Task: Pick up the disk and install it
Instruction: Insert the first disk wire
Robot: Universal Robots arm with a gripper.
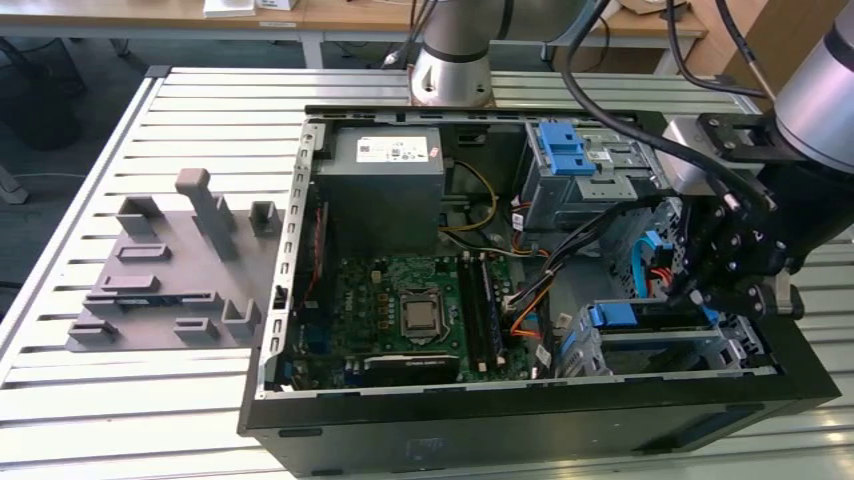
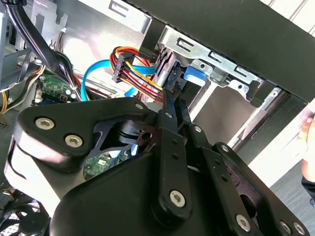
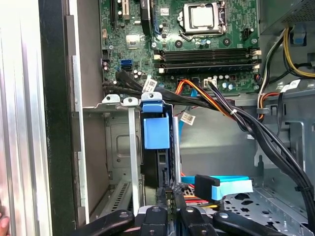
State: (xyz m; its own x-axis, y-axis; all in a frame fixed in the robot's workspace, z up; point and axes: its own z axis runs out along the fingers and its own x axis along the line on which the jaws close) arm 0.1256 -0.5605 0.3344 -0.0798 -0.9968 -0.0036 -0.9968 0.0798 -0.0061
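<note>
One open computer case (image 1: 534, 420) lies on the slatted worktop (image 1: 200, 120), with one grey moulded fixture (image 1: 174, 270) near the worktop's edge on the exterior view's left. One black gripper (image 1: 701, 290) reaches into the drive cage (image 1: 667, 350) at the case's corner on the exterior view's right. Its fingers (image 3: 167, 201) are pressed together on the disk (image 3: 157, 132), which stands on edge in the cage slot, its blue carrier showing. One white-stickered power supply (image 1: 387, 180) and one motherboard (image 1: 400, 310) are visible; no print is legible.
</note>
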